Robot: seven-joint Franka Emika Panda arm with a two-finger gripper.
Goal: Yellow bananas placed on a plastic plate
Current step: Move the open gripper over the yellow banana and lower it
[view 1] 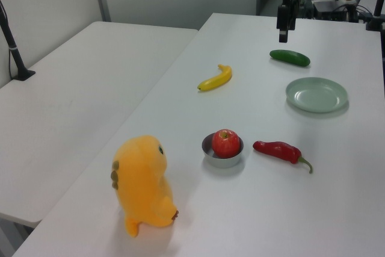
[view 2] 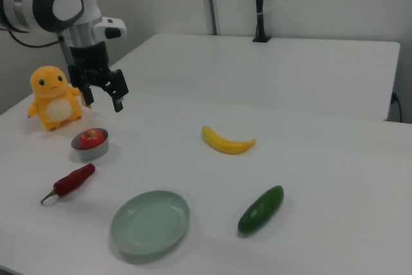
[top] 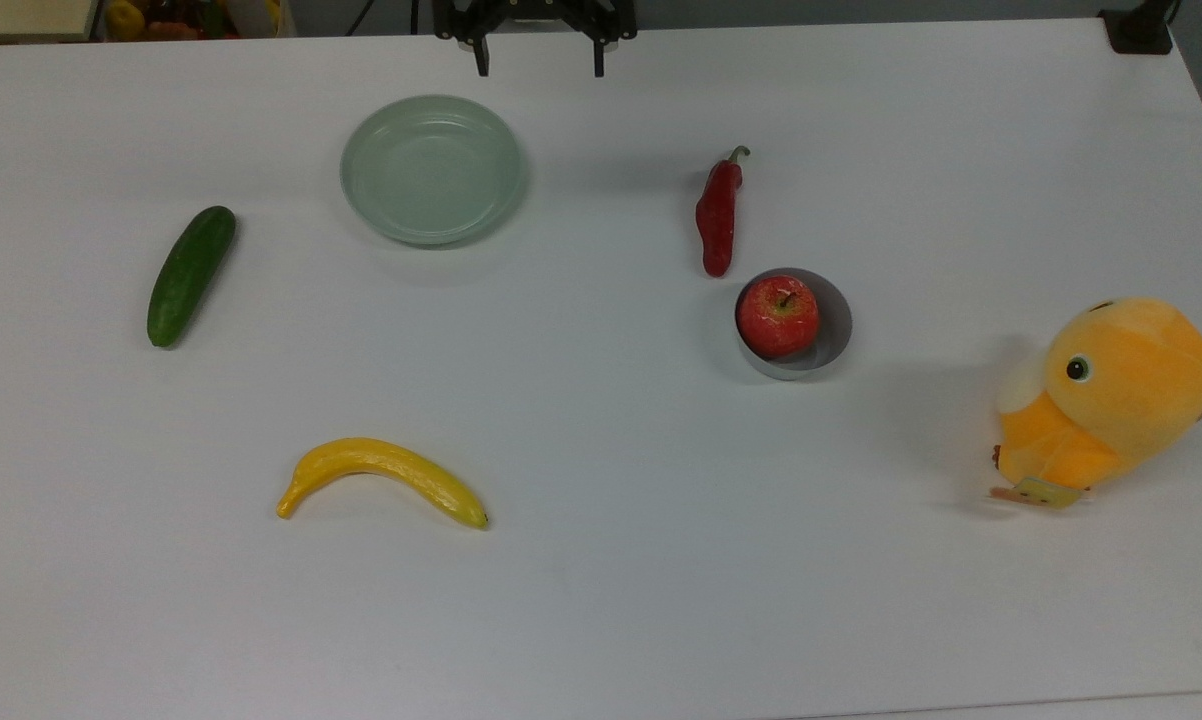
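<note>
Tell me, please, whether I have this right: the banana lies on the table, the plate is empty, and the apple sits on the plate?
Not quite. The apple sits in the small grey bowl, not on the plate, as the top view shows. The rest holds: the banana lies on the table and the plate is empty.

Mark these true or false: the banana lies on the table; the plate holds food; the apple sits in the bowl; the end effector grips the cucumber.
1. The banana lies on the table: true.
2. The plate holds food: false, it is empty.
3. The apple sits in the bowl: true.
4. The end effector grips the cucumber: false, it is open, holding nothing, and the cucumber lies on the table.
</note>
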